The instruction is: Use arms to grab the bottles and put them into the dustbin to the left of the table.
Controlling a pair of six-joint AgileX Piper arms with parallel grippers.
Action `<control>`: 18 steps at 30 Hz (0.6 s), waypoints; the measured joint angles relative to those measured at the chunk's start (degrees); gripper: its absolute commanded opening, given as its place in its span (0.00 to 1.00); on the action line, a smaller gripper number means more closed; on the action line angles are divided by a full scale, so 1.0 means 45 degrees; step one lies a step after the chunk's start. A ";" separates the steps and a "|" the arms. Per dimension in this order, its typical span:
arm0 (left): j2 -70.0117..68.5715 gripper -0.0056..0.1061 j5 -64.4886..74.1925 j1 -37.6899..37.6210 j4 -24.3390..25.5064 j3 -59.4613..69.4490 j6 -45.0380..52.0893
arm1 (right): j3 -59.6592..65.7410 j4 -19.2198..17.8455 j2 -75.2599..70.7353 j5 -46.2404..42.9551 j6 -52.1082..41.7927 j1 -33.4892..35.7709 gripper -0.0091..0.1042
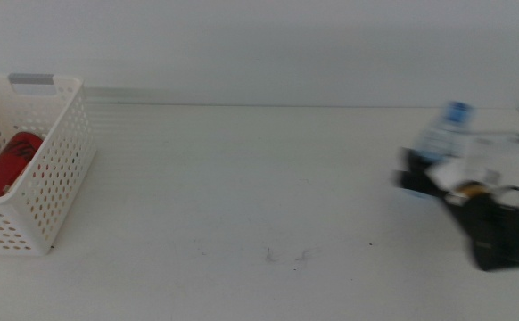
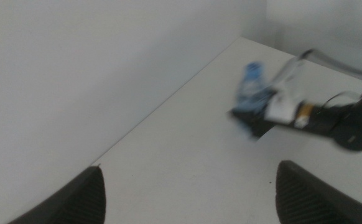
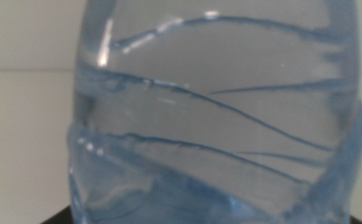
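Note:
My right gripper is shut on the small clear blue-capped water bottle at the table's far right, blurred by motion. The bottle's ribbed body fills the right wrist view. The left wrist view shows the same bottle and the right gripper from afar. My left gripper is open and empty above the white table, out of the middle view. The slim red can lies inside the white perforated dustbin at the left. The yellow-liquid bottle is out of view.
A pale wall runs along the table's back edge. Faint scuff marks show near the table's front middle.

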 measured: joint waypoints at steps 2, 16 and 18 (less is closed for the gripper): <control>0.0000 0.89 0.0000 0.0000 0.0000 0.0000 0.0000 | -0.0904 0.0313 0.0003 0.0460 -0.0237 0.1487 0.06; 0.0000 0.89 0.0000 0.0000 0.0024 0.0000 0.0000 | -0.8183 -0.0068 0.3329 0.5323 -0.0823 0.5484 0.62; 0.0000 0.89 -0.0021 0.0000 0.0024 0.0000 0.0000 | -0.8236 -0.0068 0.3294 0.5964 -0.0823 0.5484 0.90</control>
